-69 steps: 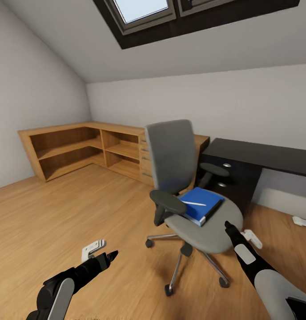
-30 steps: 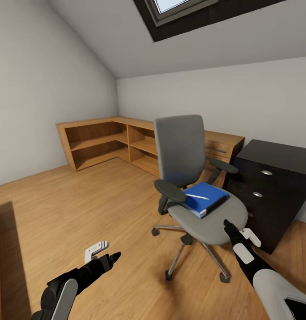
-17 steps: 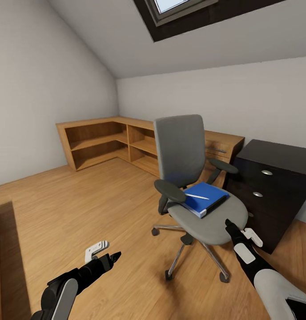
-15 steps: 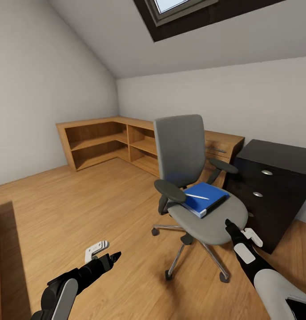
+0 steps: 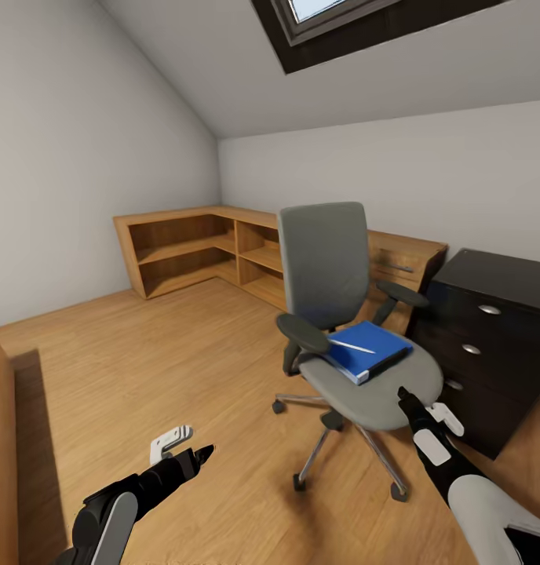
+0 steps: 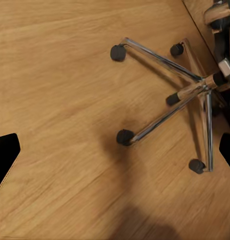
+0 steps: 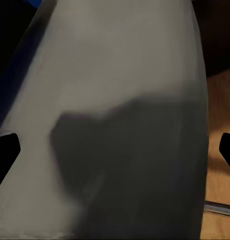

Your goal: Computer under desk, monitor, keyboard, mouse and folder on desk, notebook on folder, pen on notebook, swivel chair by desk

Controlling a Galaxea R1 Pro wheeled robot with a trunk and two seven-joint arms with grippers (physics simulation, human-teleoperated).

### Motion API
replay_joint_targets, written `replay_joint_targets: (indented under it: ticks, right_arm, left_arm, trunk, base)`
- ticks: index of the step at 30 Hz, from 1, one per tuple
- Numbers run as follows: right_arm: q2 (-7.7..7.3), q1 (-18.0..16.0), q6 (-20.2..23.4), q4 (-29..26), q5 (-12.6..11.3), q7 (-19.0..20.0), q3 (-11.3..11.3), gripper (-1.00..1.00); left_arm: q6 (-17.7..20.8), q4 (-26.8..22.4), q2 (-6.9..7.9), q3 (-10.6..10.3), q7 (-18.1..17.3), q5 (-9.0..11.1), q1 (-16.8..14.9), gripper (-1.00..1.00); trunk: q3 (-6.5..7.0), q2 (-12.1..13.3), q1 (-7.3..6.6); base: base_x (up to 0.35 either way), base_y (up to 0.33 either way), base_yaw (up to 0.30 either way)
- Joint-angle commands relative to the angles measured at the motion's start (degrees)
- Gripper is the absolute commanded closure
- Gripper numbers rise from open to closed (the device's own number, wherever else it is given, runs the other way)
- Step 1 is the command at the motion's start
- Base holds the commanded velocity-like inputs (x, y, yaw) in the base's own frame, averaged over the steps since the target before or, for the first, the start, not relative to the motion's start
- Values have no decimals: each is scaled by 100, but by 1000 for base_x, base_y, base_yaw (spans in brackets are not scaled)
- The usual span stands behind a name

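Nothing is on the desk (image 5: 498, 275) yet, as far as you can see: the folder (image 5: 370, 351) lies mid-seat on the swivel chair (image 5: 333, 306), pen (image 5: 351, 345) on top. Your right gripper (image 5: 402, 395) hovers at the seat's front edge, left gripper (image 5: 201, 451) low over floor; both spread, empty.

Low light-wood corner shelving (image 5: 199, 251) along the walls, wood plank floor (image 5: 160, 369), skylight (image 5: 333, 12) overhead.

Chair (image 5: 344, 314): we see it grey, upright, chrome star base on wood floor, just left of the desk (image 5: 490, 314), whose dark drawer unit sits far right. Folder (image 5: 370, 351): blue, flat on the seat. Pen (image 5: 350, 345): white, lying atop the folder.
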Motion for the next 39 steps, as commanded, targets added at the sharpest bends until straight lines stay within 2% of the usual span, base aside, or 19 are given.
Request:
replay_joint_targets:
  ticks: [1,11,21,39]
  right_arm:
    - [-1,-1,-16,2,-71,17,44,-100]
    - [2,-1,-41,2,-69,18,44,-100]
    - [20,-1,-189,10,-45,23,55,-100]
    - [18,2,-314,11,-67,18,53,-100]
  left_arm:
    - [31,-2,-5,5,49,57,-5,-100]
    - [31,0,-5,5,49,56,-5,-100]
    - [33,0,-6,-26,51,56,-5,-100]
    - [32,0,-5,-30,49,54,-5,-100]
  trunk:
    - [-5,-2,-1]
    - [-5,-2,-1]
    - [-5,-2,-1]
    - [-5,-2,-1]
  base:
    - [0,0,274]
    - [1,0,246]
    - [20,-148,16]
    - [0,-8,0]
